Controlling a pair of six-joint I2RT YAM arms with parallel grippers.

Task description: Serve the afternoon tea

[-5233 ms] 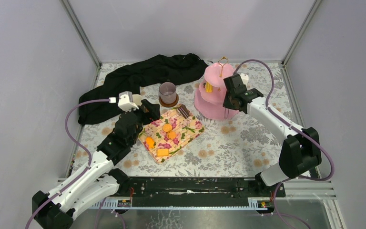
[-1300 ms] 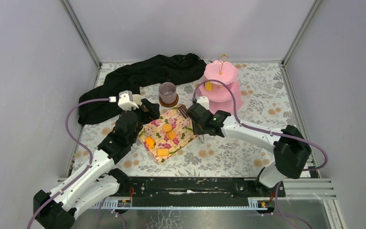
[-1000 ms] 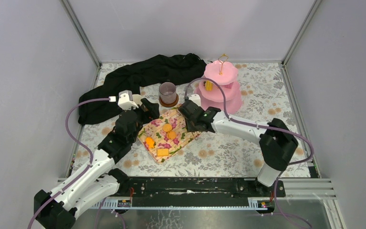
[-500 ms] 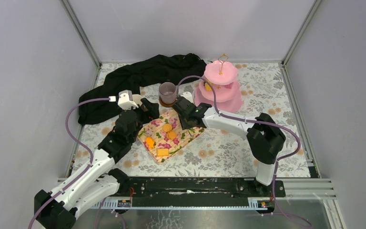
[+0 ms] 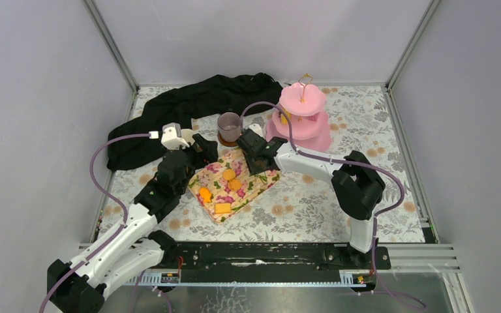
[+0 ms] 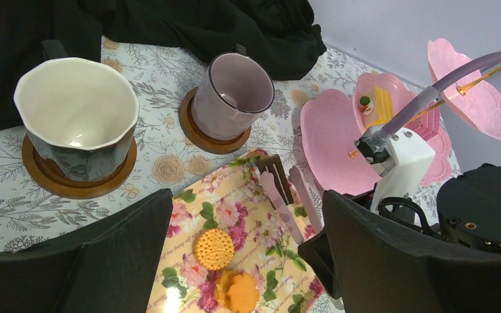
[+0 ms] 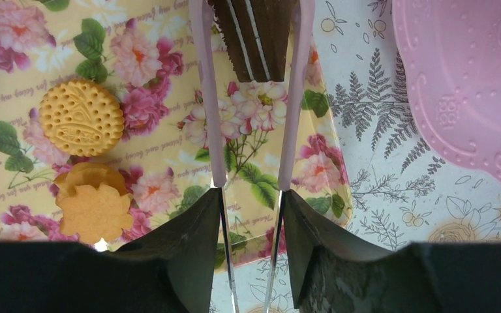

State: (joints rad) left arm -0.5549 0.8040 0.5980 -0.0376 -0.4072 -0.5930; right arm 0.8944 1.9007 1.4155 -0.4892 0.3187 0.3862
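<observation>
The right hand [image 7: 251,195], half closed around pink tongs [image 7: 203,98], has come over from the pink stand [image 5: 316,138]; just ahead, the tips sit either side of the brown cake [image 7: 256,39], ready to pinch

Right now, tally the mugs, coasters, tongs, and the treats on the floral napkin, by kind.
Mugs: 2, cream-lined and mauve
Coasters: 2
Tongs: 1
Biscuits on the floral napkin: 4
Brown cake: 1
Total: 10
</observation>
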